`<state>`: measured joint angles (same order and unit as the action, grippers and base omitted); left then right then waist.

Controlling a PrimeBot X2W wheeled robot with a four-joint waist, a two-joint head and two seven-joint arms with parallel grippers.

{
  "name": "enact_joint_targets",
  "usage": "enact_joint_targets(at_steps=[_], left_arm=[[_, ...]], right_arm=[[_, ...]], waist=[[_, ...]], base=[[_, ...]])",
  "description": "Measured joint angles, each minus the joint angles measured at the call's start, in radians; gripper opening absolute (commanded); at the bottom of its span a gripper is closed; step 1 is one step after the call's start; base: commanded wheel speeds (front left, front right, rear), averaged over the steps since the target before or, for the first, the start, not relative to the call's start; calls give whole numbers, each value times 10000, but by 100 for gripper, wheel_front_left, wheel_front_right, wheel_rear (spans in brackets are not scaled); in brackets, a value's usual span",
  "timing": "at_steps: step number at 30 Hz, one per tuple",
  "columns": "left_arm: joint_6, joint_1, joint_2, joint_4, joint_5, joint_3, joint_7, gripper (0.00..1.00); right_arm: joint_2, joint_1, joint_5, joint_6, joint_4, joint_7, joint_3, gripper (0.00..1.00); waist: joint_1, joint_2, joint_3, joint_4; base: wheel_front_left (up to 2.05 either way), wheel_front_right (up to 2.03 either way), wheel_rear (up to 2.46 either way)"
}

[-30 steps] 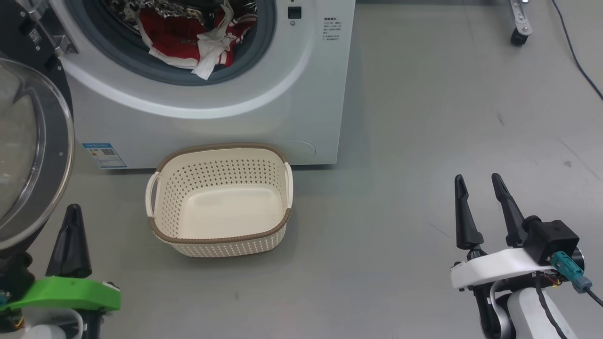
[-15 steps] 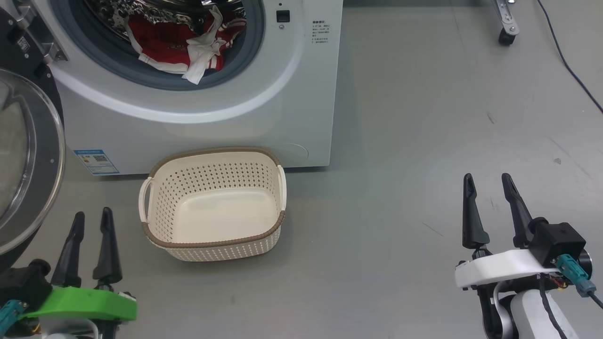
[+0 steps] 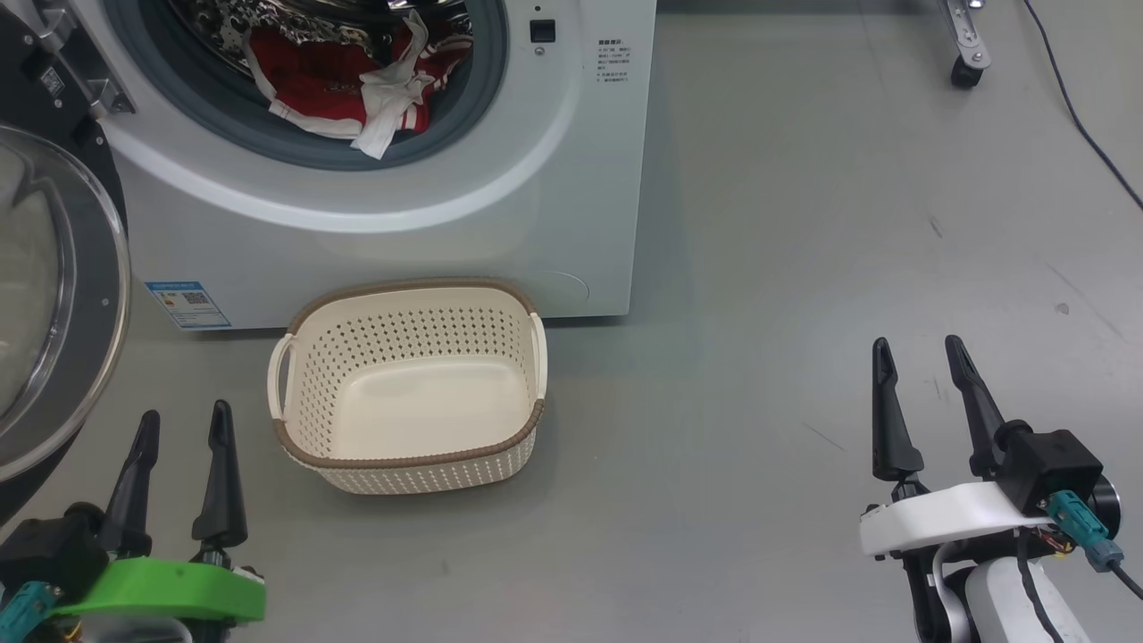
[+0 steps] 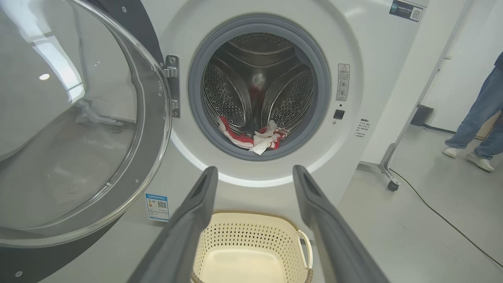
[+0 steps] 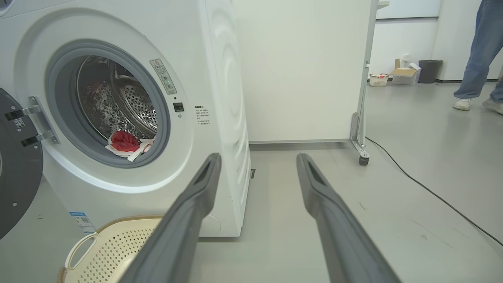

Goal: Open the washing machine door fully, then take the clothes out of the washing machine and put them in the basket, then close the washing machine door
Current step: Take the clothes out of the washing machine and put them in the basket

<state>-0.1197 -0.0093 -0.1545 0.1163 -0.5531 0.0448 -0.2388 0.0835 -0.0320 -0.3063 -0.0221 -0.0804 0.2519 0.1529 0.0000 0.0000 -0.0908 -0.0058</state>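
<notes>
The left tool (image 3: 183,415), lower left, and right tool (image 3: 917,344), lower right, both gape empty, ready to reach, I'd say. The cream perforated plastic basket (image 3: 402,288) sits centre, just before the big white washing machine (image 3: 357,250), a short carry for the red-and-white fabric clothes (image 3: 321,85) upper left. The black-rimmed round glass door (image 3: 112,286) hangs clear at left.

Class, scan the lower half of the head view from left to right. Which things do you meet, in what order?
washing machine door → left gripper → basket → right gripper
</notes>
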Motion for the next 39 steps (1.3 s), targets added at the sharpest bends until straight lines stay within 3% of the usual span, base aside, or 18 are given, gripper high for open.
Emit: enact_joint_targets(at_steps=[39], left_arm=[[90,166,-6,-662,-192,88,2,100]], right_arm=[[-59,11,29,-15,140,0,-2,100]], waist=[[0,0,-272,93]], base=[[8,-10,2]])
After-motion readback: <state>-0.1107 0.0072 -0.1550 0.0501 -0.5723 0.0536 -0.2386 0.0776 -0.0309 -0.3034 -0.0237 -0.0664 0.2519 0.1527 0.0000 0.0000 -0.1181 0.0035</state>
